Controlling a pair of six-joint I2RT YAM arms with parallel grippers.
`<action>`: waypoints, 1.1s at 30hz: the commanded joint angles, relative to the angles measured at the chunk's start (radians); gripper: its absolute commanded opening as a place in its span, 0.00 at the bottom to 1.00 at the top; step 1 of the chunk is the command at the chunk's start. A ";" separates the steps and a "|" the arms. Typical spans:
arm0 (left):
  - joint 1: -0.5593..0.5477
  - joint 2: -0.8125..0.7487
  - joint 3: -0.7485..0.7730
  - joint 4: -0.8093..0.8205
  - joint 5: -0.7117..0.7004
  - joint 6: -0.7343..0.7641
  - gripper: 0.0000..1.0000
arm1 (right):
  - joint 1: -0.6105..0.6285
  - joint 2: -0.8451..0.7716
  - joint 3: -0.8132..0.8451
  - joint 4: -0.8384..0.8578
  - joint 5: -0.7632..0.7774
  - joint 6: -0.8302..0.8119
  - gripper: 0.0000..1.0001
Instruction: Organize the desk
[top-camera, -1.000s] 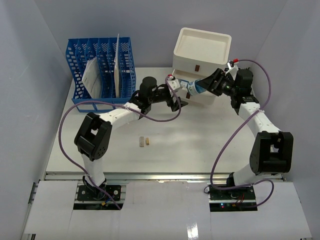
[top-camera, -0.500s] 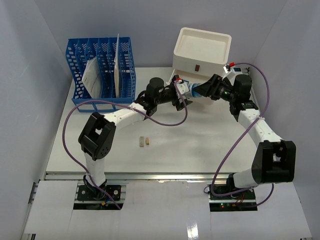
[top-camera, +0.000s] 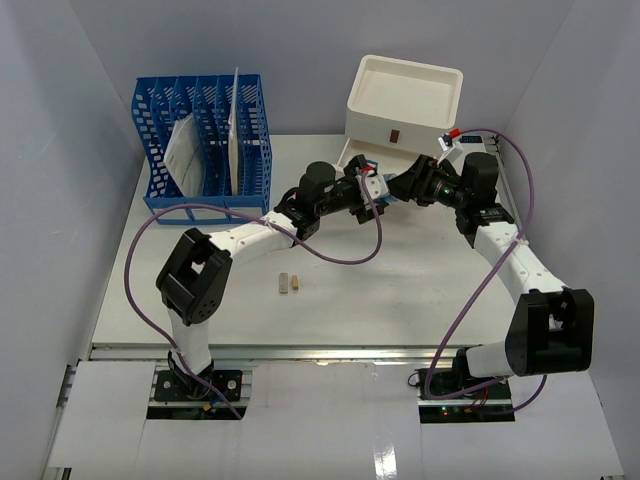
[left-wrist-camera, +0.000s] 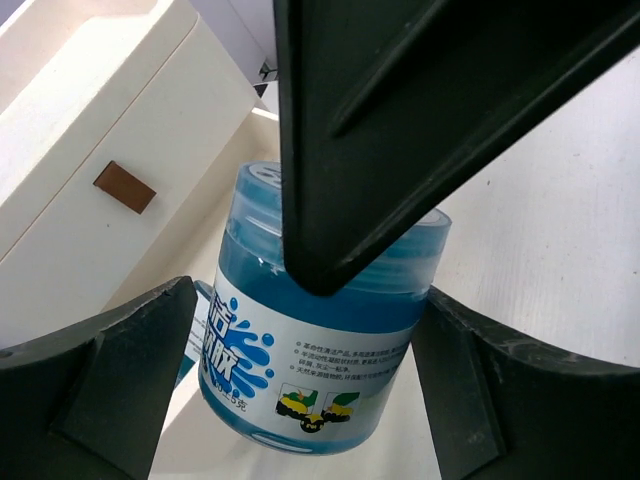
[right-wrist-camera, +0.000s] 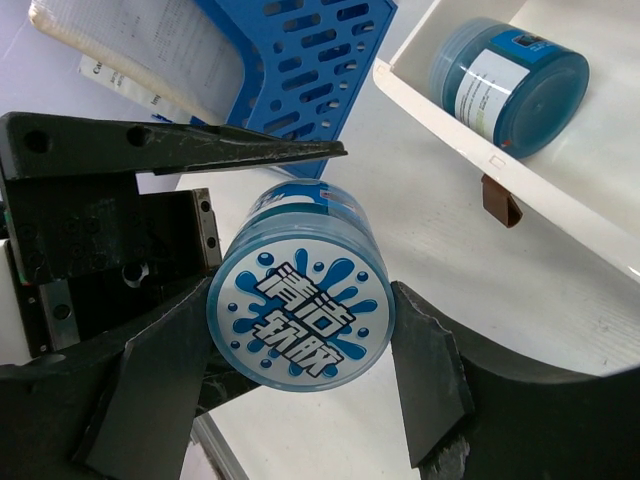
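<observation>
While above desk (top-camera: 400, 290), right end effector (top-camera: 394, 190)

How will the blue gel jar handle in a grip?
Likely stiff: the blue gel jar shows no dent in the right gripper. Its smooth round wall looks slippery. Laid on its side, like the second jar in the drawer, it could roll.

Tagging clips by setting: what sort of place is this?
Probably a staged office desk in a robot lab: flat matte white tabletop, blue slotted plastic file rack holding papers, white drawer box.
</observation>
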 joint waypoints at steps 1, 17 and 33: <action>-0.015 -0.087 -0.008 -0.027 -0.014 0.082 0.90 | 0.006 -0.041 -0.001 0.013 -0.028 -0.029 0.23; -0.044 -0.096 0.002 -0.062 -0.050 0.121 0.00 | 0.008 -0.079 0.010 -0.025 -0.023 -0.141 0.90; -0.040 0.211 0.514 -0.325 -0.036 0.360 0.00 | -0.021 -0.437 -0.201 -0.084 0.516 -0.328 0.90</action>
